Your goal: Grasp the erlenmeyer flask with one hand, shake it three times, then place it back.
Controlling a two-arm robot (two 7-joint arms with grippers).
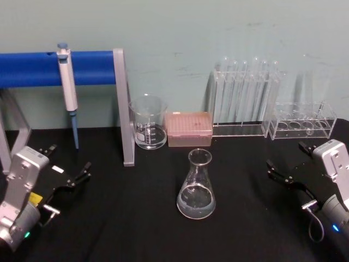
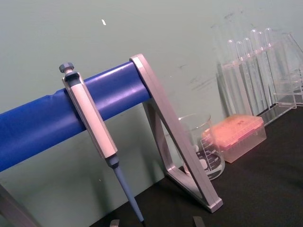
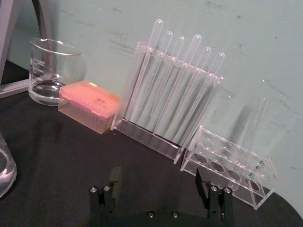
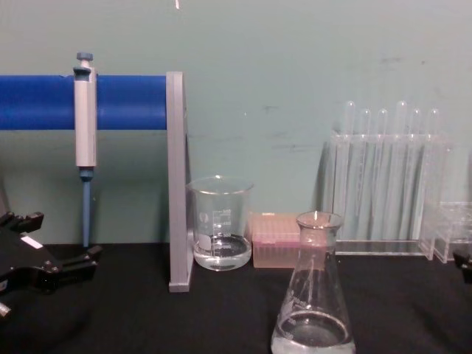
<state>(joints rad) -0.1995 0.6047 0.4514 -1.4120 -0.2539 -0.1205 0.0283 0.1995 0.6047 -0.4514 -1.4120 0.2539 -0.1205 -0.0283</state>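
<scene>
Erlenmeyer flask [image 1: 196,188] is upright on the black tabletop [image 1: 131,224], roughly centre, with a shallow layer of clear liquid in the base. It stands free, nothing touching it, just in front of the pink tip box [image 1: 188,129].

Right end effector [image 1: 286,159] is well above the tabletop to the flask's right, well apart from it. It's released: the right wrist view shows both fingers [image 3: 113,178] spread wide with nothing between them. The flask's wall only shows at the edge of that view.

Left end effector [image 1: 70,162] is raised on the flask's left, also well apart from it. It's released too, fingers spread and holding nothing. A white sticker sits on its black body.

Back row along the wall, from the robot's left:
- A pipette [image 1: 67,82] hangs tip down on the blue bar [image 1: 32,68].
- A grey post [image 1: 123,109] carries the end of the bar.
- The beaker [image 1: 148,123] is just beside the post, with a little liquid in it.
- The tip box is just beside the beaker.
- The test tube rack [image 1: 245,101] holds tall tubes upright.
- A small rack [image 1: 303,121] sits at the far right, nearest the right end effector.
</scene>
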